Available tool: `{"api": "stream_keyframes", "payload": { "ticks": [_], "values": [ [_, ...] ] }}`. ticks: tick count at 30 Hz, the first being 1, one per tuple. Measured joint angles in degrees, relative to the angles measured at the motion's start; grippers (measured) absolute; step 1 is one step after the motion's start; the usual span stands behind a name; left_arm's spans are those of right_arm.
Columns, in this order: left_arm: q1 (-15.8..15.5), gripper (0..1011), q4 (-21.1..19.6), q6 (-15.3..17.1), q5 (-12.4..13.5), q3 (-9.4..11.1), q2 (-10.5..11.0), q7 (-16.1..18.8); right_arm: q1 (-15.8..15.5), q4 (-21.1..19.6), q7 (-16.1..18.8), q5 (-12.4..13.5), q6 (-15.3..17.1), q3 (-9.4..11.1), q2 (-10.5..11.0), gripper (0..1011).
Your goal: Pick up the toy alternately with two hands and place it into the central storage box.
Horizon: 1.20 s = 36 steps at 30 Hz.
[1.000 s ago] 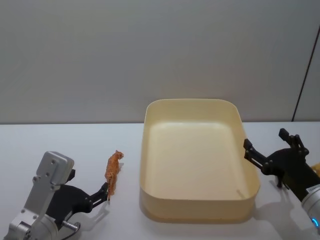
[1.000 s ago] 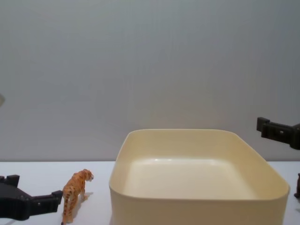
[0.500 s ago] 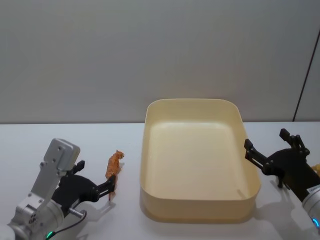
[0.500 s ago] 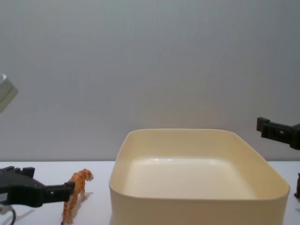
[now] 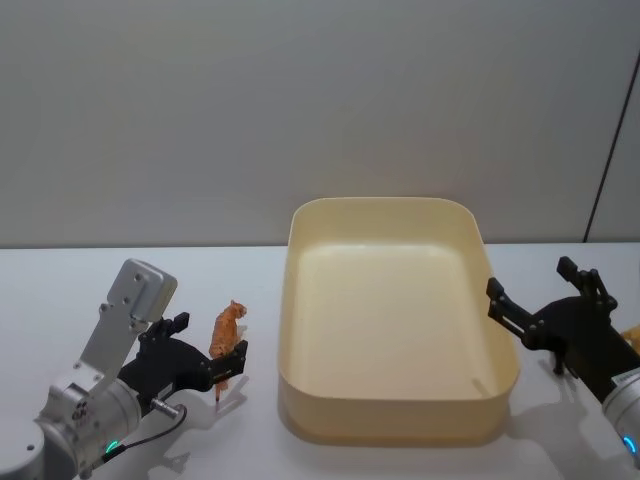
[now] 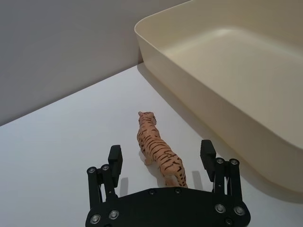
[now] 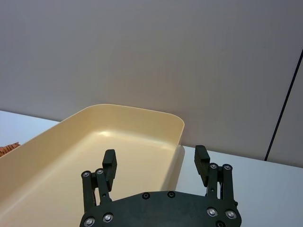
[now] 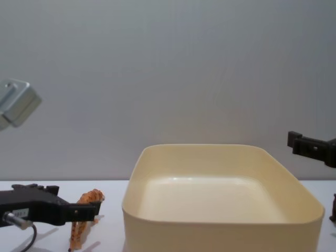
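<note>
The toy, an orange striped tiger [image 5: 229, 325], stands on the white table just left of the central storage box [image 5: 390, 412], a large cream-yellow tub. My left gripper [image 5: 211, 336] is open, low over the table, with one finger on each side of the tiger's hindquarters [image 6: 163, 163] and not touching it. In the chest view the tiger [image 8: 94, 198] stands partly behind the left gripper [image 8: 76, 203]. My right gripper [image 5: 530, 278] hangs open beside the box's right wall, holding nothing, and looks over the rim [image 7: 137, 109].
A white table [image 5: 110, 280] runs back to a plain grey wall. The box's long wall [image 6: 213, 94] lies close to the right of the tiger. A small yellowish thing [image 5: 633, 336] shows at the right edge behind the right gripper.
My left gripper has moved forward and lifted a little, so its open fingers now flank the tiger's rear. The tiger, the box and the right arm have stayed still.
</note>
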Motion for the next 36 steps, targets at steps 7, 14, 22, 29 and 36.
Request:
{"api": "stream_keyframes", "payload": {
  "ticks": [7,14,22,29,36],
  "values": [
    [-2.40,1002,1.98,2.62,0.95,0.19,-1.36,-2.22,0.00,0.00,0.00,0.00,0.00,0.00,0.00,1001],
    [-3.95,1002,3.56,4.85,1.35,0.28,-2.42,-2.49,0.00,0.00,0.00,0.00,0.00,0.00,0.00,1001],
    [-5.03,906,4.70,6.34,1.57,0.32,-3.22,-2.42,0.00,0.00,0.00,0.00,0.00,0.00,0.00,1001],
    [-5.55,705,5.25,7.05,1.67,0.35,-3.59,-2.31,0.00,0.00,0.00,0.00,0.00,0.00,0.00,1001],
    [-5.89,462,5.63,7.56,1.73,0.35,-3.83,-2.24,0.00,0.00,0.00,0.00,0.00,0.00,0.00,1001]
  ]
}}
